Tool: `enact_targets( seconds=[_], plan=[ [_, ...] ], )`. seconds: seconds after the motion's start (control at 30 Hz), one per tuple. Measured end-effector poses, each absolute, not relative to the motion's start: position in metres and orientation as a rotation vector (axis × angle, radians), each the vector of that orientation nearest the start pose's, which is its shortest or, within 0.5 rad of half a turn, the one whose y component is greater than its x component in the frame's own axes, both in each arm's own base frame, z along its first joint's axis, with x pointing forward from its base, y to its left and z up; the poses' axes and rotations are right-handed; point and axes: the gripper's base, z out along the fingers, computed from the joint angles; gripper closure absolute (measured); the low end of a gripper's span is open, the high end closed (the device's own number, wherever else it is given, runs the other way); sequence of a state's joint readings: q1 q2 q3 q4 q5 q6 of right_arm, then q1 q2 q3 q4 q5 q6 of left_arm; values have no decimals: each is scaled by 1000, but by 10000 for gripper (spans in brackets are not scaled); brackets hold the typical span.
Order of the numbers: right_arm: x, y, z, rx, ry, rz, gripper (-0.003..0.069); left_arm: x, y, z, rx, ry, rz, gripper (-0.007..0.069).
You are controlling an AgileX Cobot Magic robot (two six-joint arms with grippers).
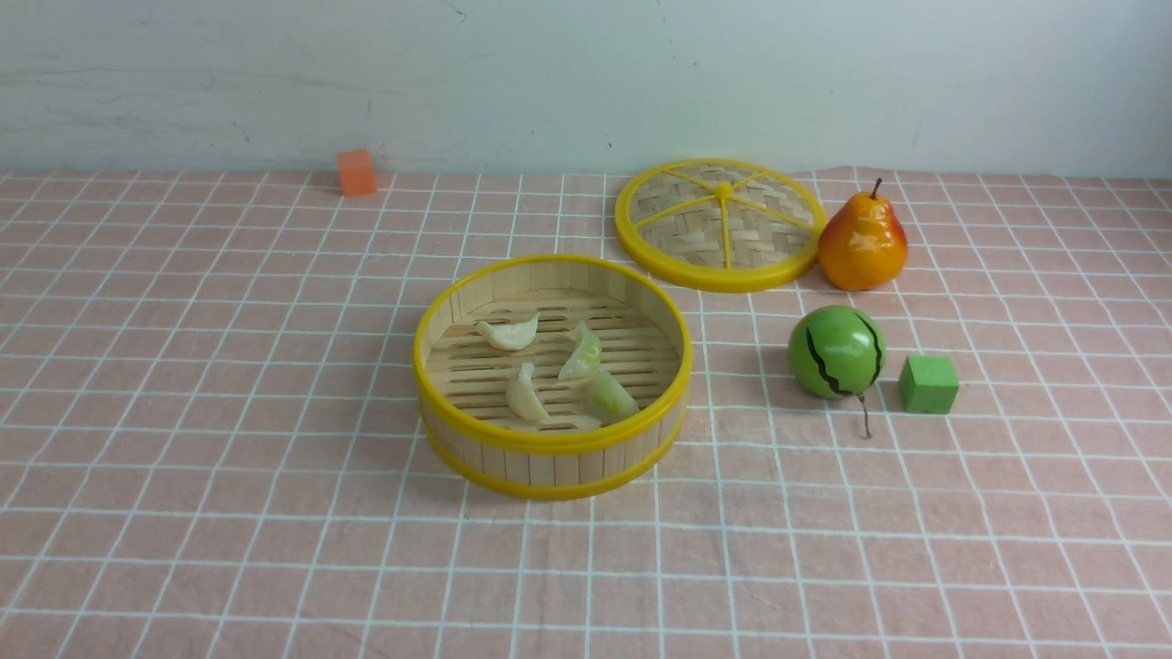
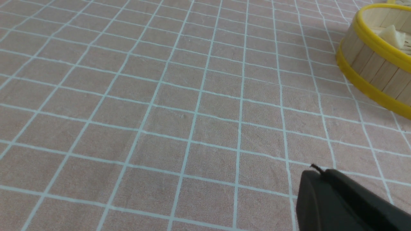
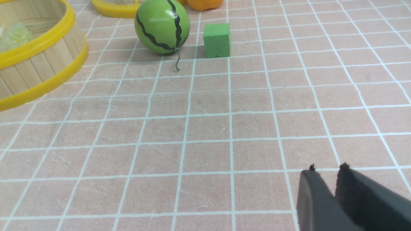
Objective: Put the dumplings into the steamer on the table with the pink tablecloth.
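Note:
The steamer (image 1: 549, 448) stands in the middle of the table on the pink tablecloth (image 1: 229, 412). Several dumplings lie on its slatted floor: a cream one (image 1: 509, 334), a pale green one (image 1: 582, 355), another cream one (image 1: 526, 394) and a green one (image 1: 609, 398). Neither gripper shows in the front view. My left gripper (image 2: 316, 171) is shut and empty above bare cloth, apart from the steamer (image 2: 369, 64). My right gripper (image 3: 326, 168) is partly open and empty, with a small gap between its tips, over bare cloth away from the steamer (image 3: 38, 70).
The woven yellow-spoked lid (image 1: 719, 224) lies flat behind and right of the steamer. A pear (image 1: 862, 240), a green striped ball (image 1: 835, 352) and a green cube (image 1: 928, 384) stand at the right. An orange cube (image 1: 356, 172) sits by the back wall.

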State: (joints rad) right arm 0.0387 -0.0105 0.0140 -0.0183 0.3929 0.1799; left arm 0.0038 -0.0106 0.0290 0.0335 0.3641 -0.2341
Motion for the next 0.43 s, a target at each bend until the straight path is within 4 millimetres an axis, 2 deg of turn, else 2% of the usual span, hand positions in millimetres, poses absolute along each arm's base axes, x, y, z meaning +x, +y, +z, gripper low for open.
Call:
enact_targets(
  seconds=[0.43],
  plan=[
    [52,1,174,122,1878,132,538,53,1,171,-201,1857,-127,638]
  ],
)
